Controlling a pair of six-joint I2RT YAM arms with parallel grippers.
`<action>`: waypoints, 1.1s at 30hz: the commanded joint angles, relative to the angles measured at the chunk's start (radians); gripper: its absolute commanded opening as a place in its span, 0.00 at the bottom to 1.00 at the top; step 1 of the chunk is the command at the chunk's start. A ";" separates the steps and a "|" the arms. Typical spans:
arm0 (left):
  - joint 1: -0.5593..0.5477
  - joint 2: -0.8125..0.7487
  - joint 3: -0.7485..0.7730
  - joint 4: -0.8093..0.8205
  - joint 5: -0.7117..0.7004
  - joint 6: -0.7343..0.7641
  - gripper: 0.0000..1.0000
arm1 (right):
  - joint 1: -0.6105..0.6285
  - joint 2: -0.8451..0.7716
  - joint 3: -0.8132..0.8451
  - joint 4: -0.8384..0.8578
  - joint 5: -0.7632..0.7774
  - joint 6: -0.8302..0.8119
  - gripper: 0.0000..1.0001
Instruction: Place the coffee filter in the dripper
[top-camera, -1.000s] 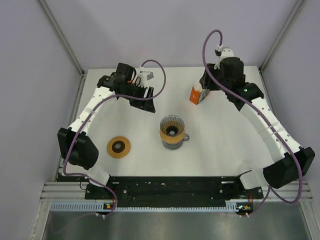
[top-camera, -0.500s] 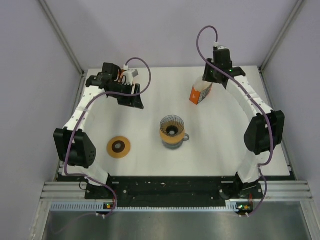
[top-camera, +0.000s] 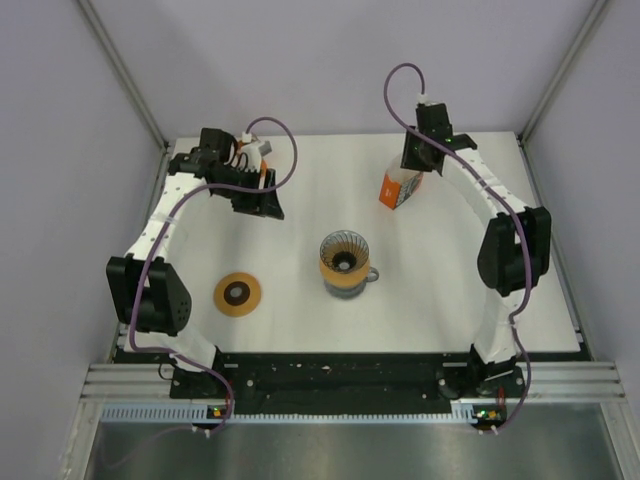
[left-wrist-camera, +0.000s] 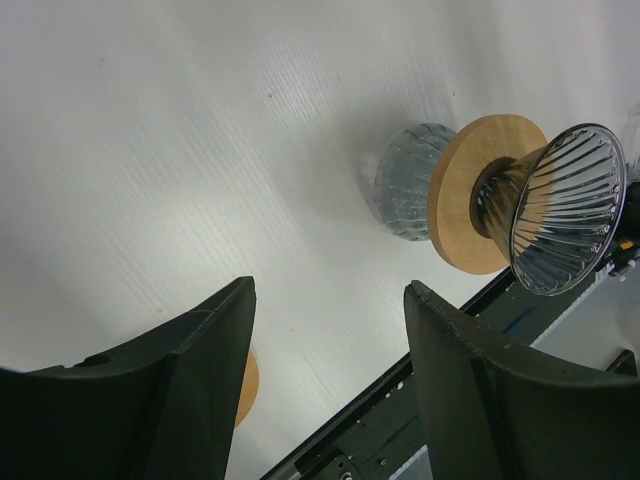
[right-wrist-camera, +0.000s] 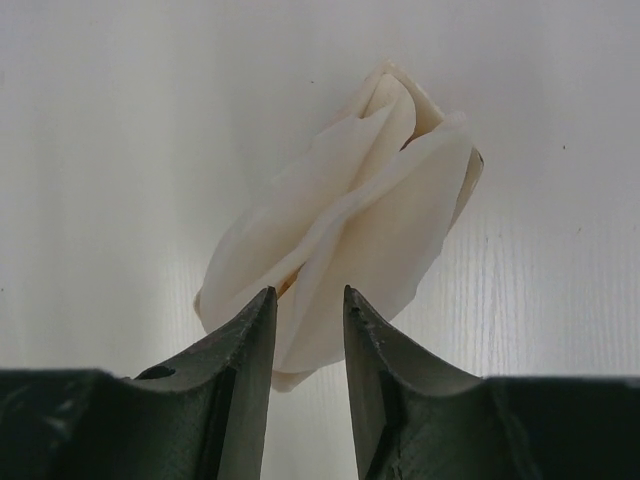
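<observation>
The right fingers (right-wrist-camera: 235, 390) stand close together with only a thin gap, and the lower edge of the white coffee filter (right-wrist-camera: 370, 220) shows in that gap. I cannot tell whether they are actually nipping the paper. The filter is a folded, fluted bundle standing in an orange box (top-camera: 396, 192) toward the far right of the bench (top-camera: 450, 270), under the right wrist.

The left fingers (left-wrist-camera: 200, 380) are spread wide with nothing between them. They hover over the far left of the bench, facing the dripper (top-camera: 343, 262).

The dripper is a ribbed glass cone with a wooden collar. It sits mouth-up on a glass cup (left-wrist-camera: 410, 180) in mid-bench, well apart from the box. A round wooden disc (top-camera: 237, 294) lies to its left, nearer the front edge.

Pale walls on metal posts close in the bench on three sides.
</observation>
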 joint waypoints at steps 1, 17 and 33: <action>0.013 -0.044 -0.012 0.035 0.037 0.020 0.66 | 0.012 0.028 0.077 0.012 0.016 0.000 0.33; 0.048 -0.030 -0.017 0.033 0.083 0.014 0.66 | 0.014 0.109 0.123 -0.042 0.045 -0.019 0.24; 0.054 -0.029 -0.011 0.030 0.093 0.010 0.66 | 0.034 -0.003 0.147 -0.054 0.074 -0.043 0.00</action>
